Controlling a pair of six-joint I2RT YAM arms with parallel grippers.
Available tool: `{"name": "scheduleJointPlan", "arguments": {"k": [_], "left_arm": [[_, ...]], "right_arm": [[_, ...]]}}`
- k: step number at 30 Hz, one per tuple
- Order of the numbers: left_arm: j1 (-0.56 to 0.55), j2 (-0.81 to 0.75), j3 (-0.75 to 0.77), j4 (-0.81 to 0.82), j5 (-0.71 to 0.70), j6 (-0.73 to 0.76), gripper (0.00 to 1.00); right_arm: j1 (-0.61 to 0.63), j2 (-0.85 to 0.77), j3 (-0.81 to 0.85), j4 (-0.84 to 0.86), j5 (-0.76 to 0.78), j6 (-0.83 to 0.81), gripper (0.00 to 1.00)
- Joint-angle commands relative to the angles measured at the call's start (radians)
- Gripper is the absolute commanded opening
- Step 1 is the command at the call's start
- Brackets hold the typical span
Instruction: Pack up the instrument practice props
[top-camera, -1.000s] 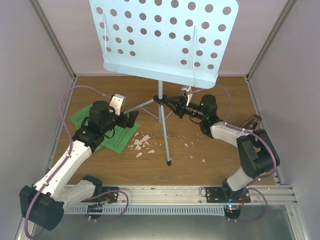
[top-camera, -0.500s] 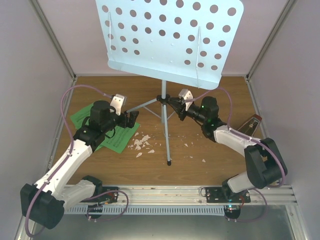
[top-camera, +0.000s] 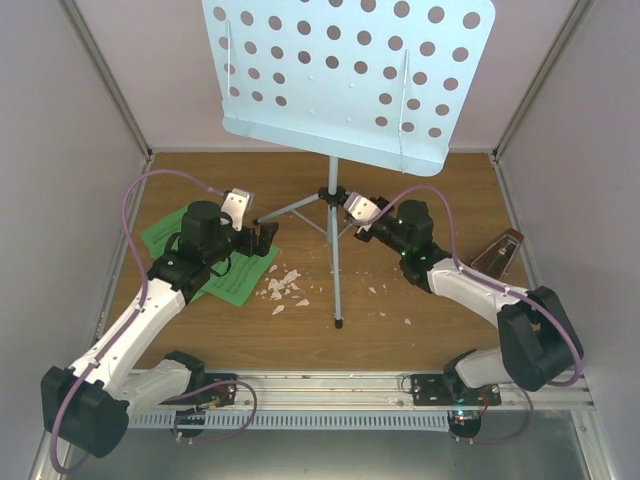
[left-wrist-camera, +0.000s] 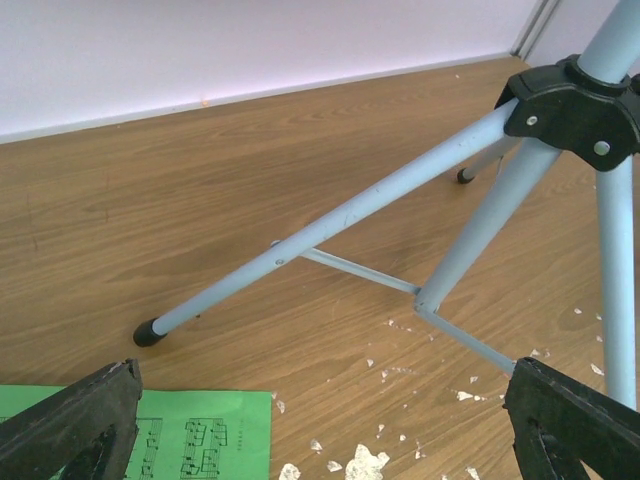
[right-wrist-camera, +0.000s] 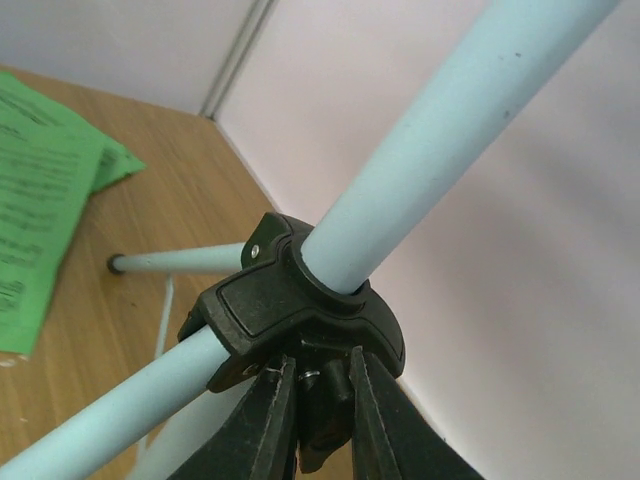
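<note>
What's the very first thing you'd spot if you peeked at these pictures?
The big pale blue music stand, full of round holes, towers over the middle of the wooden table on thin tripod legs. Next comes the right gripper, pinching the black hub where those legs meet. Bright green sheet-music pages lie on the table's left side.

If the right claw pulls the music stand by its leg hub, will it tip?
Likely top-heavy: the stand is wide up top over thin legs, so it may tip. Its tubes look stiff, not floppy. The right claw pinches the hub low down, so the top could sway.
</note>
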Motion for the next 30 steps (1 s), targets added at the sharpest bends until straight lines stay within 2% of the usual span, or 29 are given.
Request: {"name": "scheduleJointPlan", "arguments": {"k": [1, 4, 7, 12, 16, 21, 23, 26, 28, 30], "left_arm": [[-0.011, 0.002, 0.017, 0.032, 0.002, -0.002, 0.99], [-0.011, -0.001, 0.016, 0.031, 0.0, -0.002, 0.99], [-0.01, 0.0, 0.016, 0.031, 0.001, -0.002, 0.99], [-0.012, 0.001, 0.017, 0.031, -0.002, -0.003, 0.99], [-0.012, -0.004, 0.016, 0.031, -0.007, -0.002, 0.99], [-0.014, 0.001, 0.016, 0.029, -0.003, -0.005, 0.99], [-0.015, -0.001, 0.016, 0.03, -0.005, -0.003, 0.99], [-0.015, -0.002, 0.016, 0.028, -0.008, -0.004, 0.99], [-0.015, -0.003, 0.017, 0.028, -0.01, -0.005, 0.99], [-0.018, -0.002, 0.017, 0.028, -0.009, -0.006, 0.99]], "right_arm": [[-0.006, 0.013, -0.021, -0.041, 0.288, -0.216, 0.11], [-0.001, 0.003, -0.051, 0.009, 0.354, -0.271, 0.12], [-0.001, -0.026, -0.087, 0.064, 0.37, -0.268, 0.2], [-0.004, -0.101, -0.135, 0.123, 0.328, -0.167, 0.6], [-0.019, -0.168, -0.186, 0.121, 0.299, 0.001, 0.76], [-0.091, -0.256, -0.266, 0.13, 0.299, 0.387, 0.87], [-0.118, -0.284, -0.244, 0.038, 0.251, 0.53, 0.92], [-0.125, -0.315, -0.199, -0.153, 0.208, 0.638, 0.93], [-0.126, -0.349, -0.195, -0.196, 0.161, 0.73, 0.93], [-0.128, -0.379, -0.19, -0.218, 0.106, 0.894, 0.93]]}}
